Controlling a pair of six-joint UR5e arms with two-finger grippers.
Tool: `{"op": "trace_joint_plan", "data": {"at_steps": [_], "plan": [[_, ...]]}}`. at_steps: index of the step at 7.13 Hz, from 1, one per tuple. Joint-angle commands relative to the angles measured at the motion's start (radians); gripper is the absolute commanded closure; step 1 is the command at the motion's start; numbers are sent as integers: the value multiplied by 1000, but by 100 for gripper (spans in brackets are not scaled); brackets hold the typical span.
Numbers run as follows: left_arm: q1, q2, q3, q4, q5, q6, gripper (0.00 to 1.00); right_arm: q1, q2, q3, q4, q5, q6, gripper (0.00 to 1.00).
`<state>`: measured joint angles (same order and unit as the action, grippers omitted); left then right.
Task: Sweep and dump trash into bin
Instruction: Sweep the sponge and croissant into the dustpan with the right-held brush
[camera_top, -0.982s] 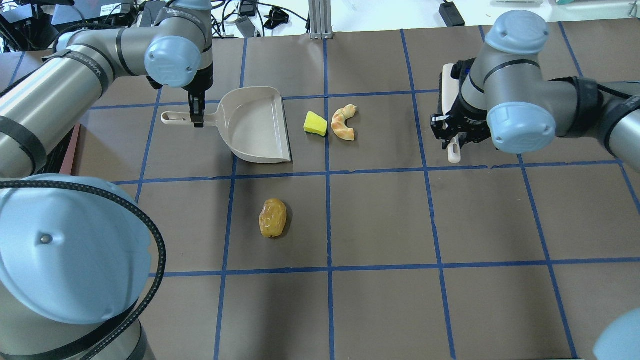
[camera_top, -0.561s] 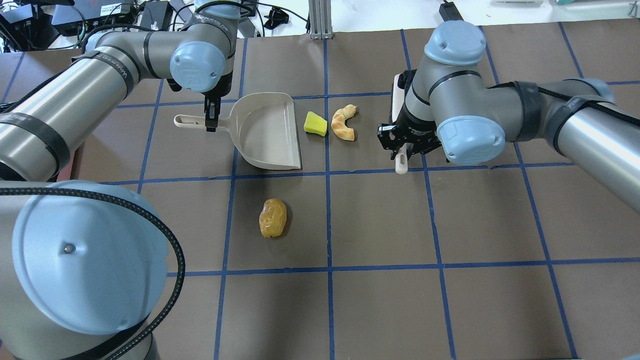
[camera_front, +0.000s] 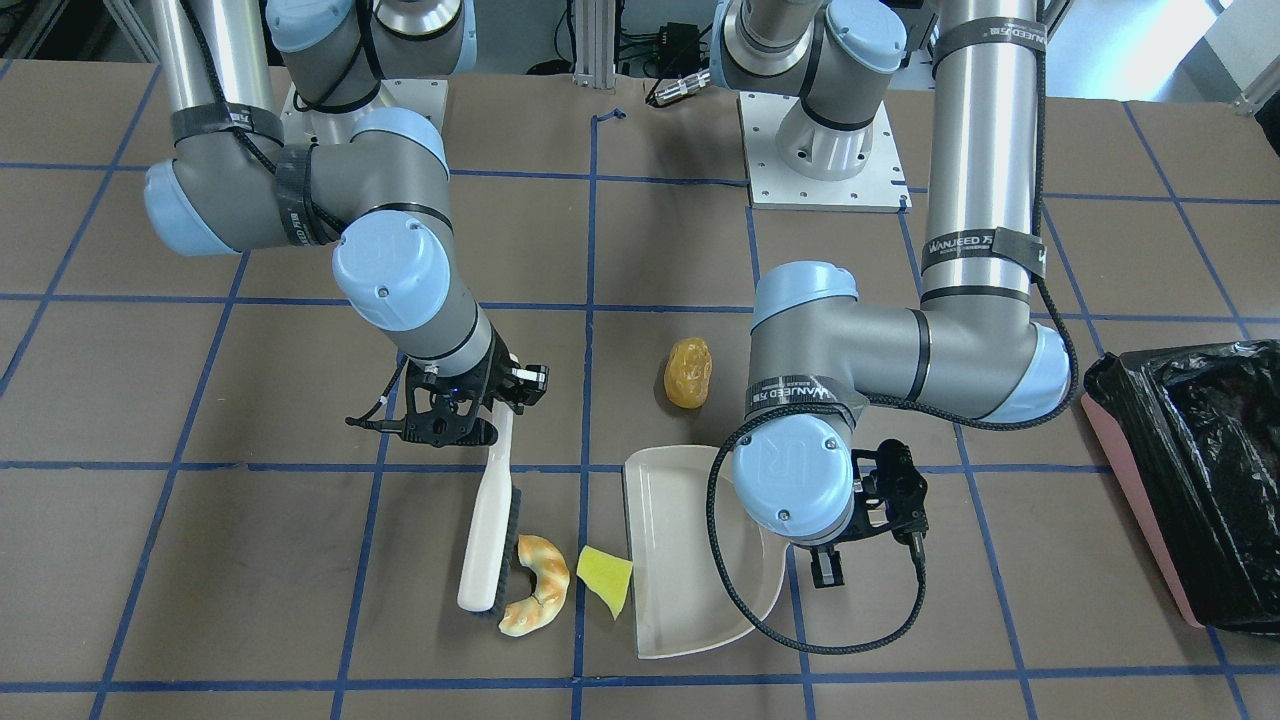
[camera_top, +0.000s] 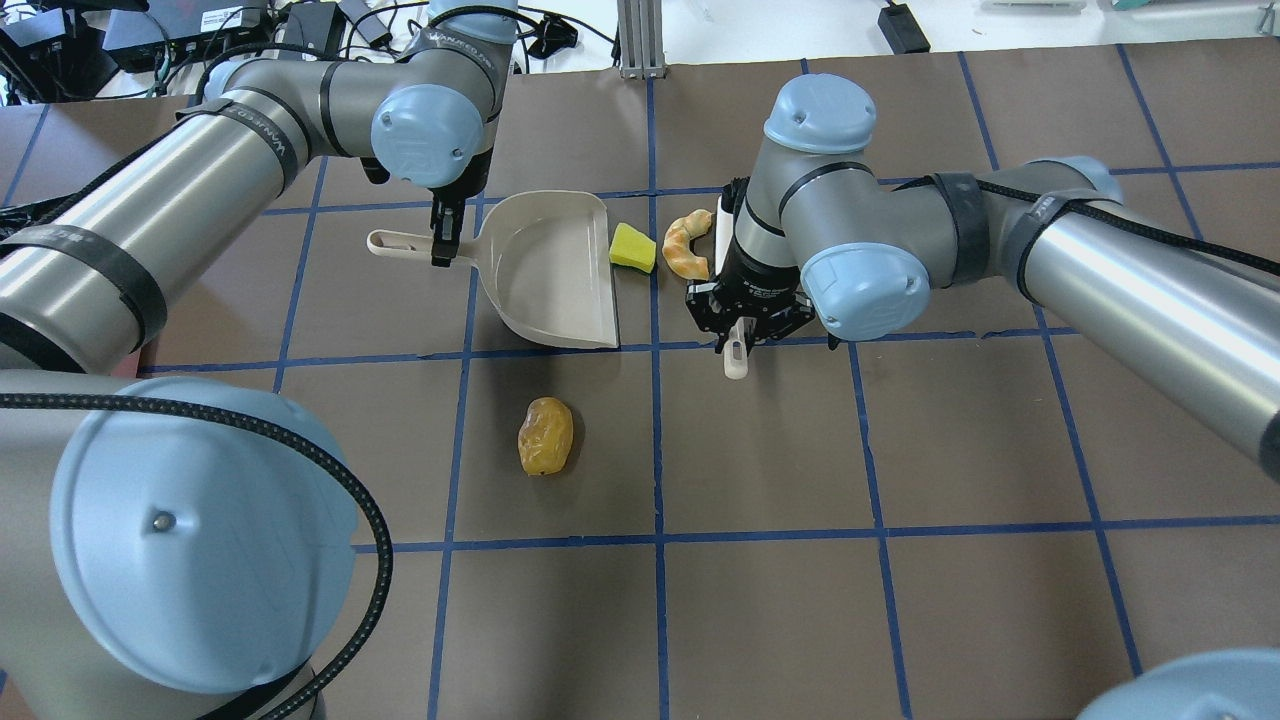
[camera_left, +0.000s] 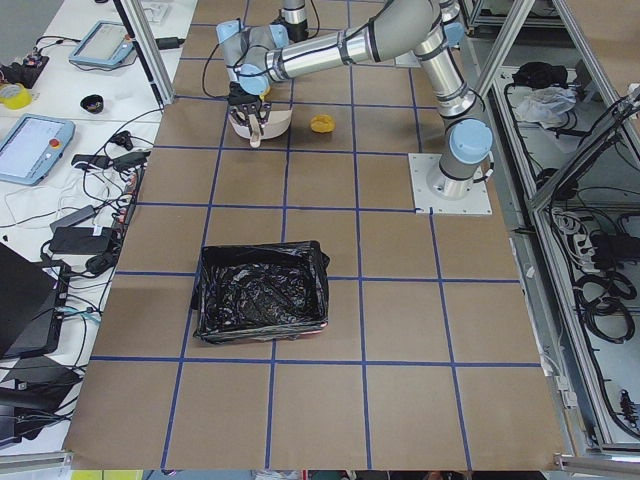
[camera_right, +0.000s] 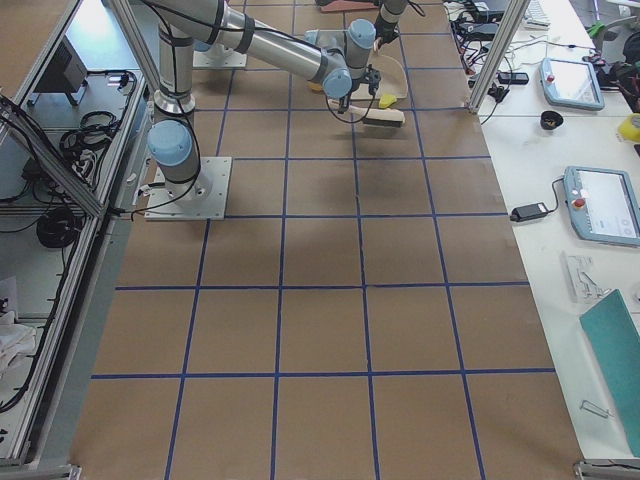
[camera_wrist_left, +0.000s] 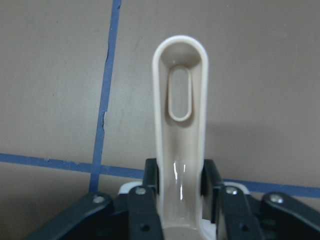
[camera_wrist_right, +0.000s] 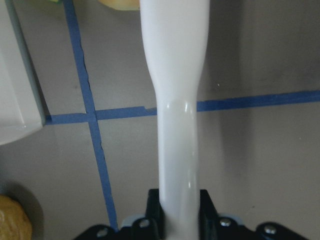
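My left gripper (camera_top: 440, 250) is shut on the handle (camera_wrist_left: 180, 125) of a beige dustpan (camera_top: 550, 270) lying flat on the table. A yellow sponge wedge (camera_top: 632, 248) sits at the dustpan's open edge. A tan croissant piece (camera_top: 685, 250) lies just right of the wedge. My right gripper (camera_top: 745, 320) is shut on the handle (camera_wrist_right: 175, 100) of a white brush (camera_front: 487, 540), whose black bristles rest against the croissant (camera_front: 535, 595). A glossy orange lump (camera_top: 545, 436) lies apart, nearer the robot. The pink bin (camera_front: 1140, 510) with its black bag stands far off on my left side.
The brown table is marked with a blue tape grid. The bin (camera_left: 262, 250) sits about two squares from the dustpan along the table. Cables and devices lie beyond the table's far edge (camera_top: 300, 20).
My right arm has carried the brush leftward up to the croissant. My left arm has slid the dustpan rightward until its edge meets the sponge wedge. The trash has not moved.
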<state>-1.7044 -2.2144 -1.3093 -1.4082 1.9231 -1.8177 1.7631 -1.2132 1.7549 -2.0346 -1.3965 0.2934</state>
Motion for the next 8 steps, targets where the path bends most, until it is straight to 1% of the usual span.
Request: {"op": "trace_joint_plan", "data": {"at_steps": [1,3,4,5,8], "plan": [[-20,-14,1,11,2,-20,100,4,38,-58,-13,-7,33,100],[-30,-17,25,17,14,-25,100,12,79,-54,-54,-6,61,100],[-32,-17,28,17,29,-25,100,41,89,-52,-56,-7,70,100],[-37,-17,30,17,34,-26,100,65,89,-60,-59,-6,111,100],[-52,-19,30,17,22,-50,100,114,95,-80,-62,11,110,100]]}}
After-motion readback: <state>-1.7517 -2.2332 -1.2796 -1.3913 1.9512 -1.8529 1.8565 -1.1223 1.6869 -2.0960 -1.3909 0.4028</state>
